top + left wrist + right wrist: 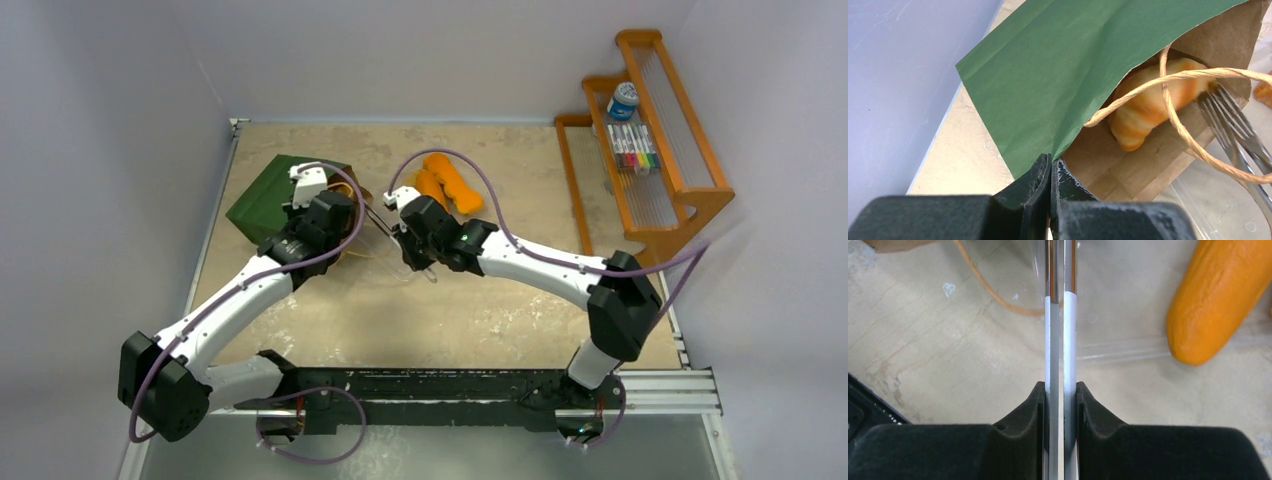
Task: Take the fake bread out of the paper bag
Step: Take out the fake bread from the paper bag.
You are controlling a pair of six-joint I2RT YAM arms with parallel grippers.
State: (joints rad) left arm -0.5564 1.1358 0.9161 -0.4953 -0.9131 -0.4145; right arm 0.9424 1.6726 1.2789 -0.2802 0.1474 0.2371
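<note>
**Beige tabletop: croissant at the bag mouth, tongs reaching in**

Mottled beige table (480,320), grey walls round it. Dark green paper bag with brown kraft lining (1048,75) lies on its side at the back left. My left pincer (1050,167) is clenched on the paper edge of its mouth. My right pincer (1060,390) is clamped on the handles of the metal tongs (1060,315), squeezing them nearly together.

Inside the mouth sits one golden toy croissant (1148,107), with the tines at its far end. Too blurred to tell whether they grip it. Orange toy loaves (450,185) lie on a clear plastic tray (1118,352).

Risks, as I judge them:
- The tan string handle (1178,77) loops across the mouth, over croissant and tines. A pull could snag it and drag the bag.
- A hold on the croissant's tip alone may slip.
- Thin paper could slide from my left pinch.
</note>
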